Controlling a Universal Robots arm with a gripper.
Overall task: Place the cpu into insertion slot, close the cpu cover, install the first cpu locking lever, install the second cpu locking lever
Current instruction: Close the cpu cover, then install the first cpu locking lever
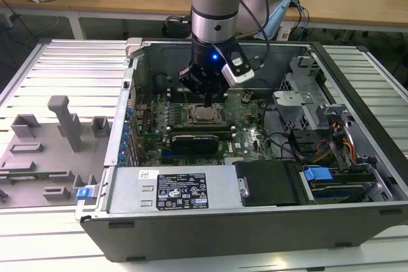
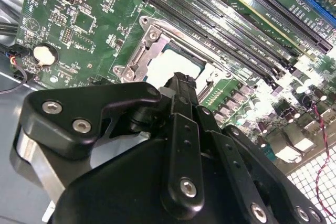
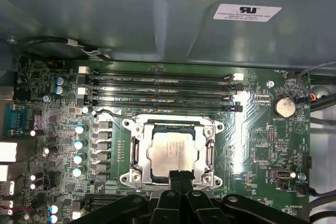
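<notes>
Black gripper (image 1: 208, 101), pinched narrow and empty, hangs mid-frame in the exterior view at the edge of the silvery-bronze metal cpu cover (image 3: 137, 150); slipping inward could scratch the pale square cpu (image 3: 170, 153).

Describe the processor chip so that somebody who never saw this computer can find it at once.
Inside the open computer case lies a green board. Beside its four long black memory slots sits a square silvery frame, and the chip lies within it. It is the only plain, pale metal square there, with the shut gripper at one edge.
</notes>
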